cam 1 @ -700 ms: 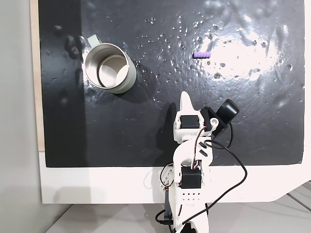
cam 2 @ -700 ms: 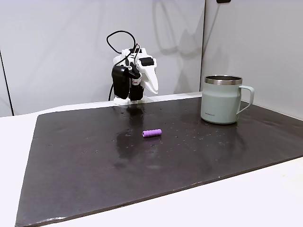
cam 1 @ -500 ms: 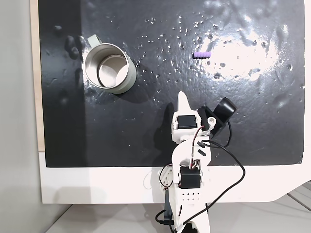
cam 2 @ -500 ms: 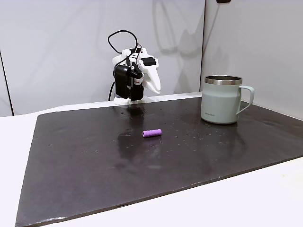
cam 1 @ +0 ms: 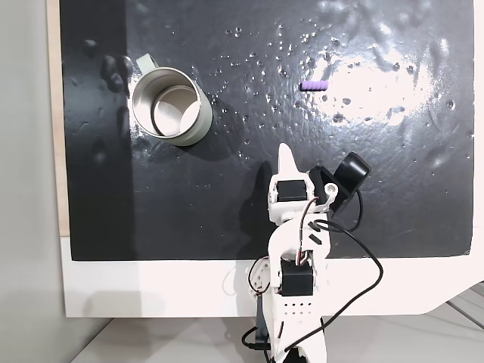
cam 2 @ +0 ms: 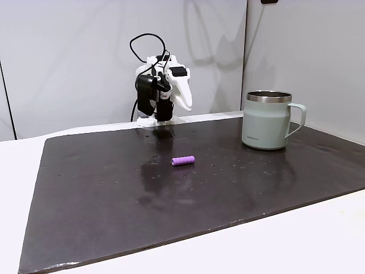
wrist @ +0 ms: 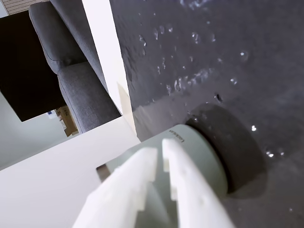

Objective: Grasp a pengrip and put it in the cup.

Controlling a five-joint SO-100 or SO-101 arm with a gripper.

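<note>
The purple pengrip lies on its side on the black mat, alone, also seen mid-mat in a fixed view. The cup stands upright with its handle toward the top left and nothing inside; in a fixed view it is at the right. My gripper is folded back near the arm's base, far from both, pointing forward and slightly down. In the wrist view its white fingers are nearly touching with nothing between them, and the cup's pale side is behind them.
The black mat covers most of a white table, and the arm's base stands at its near edge. The mat carries small bumps and glare. A wall rises behind the arm.
The folded arm has shifted slightly in place. The pengrip and the cup have not moved.
</note>
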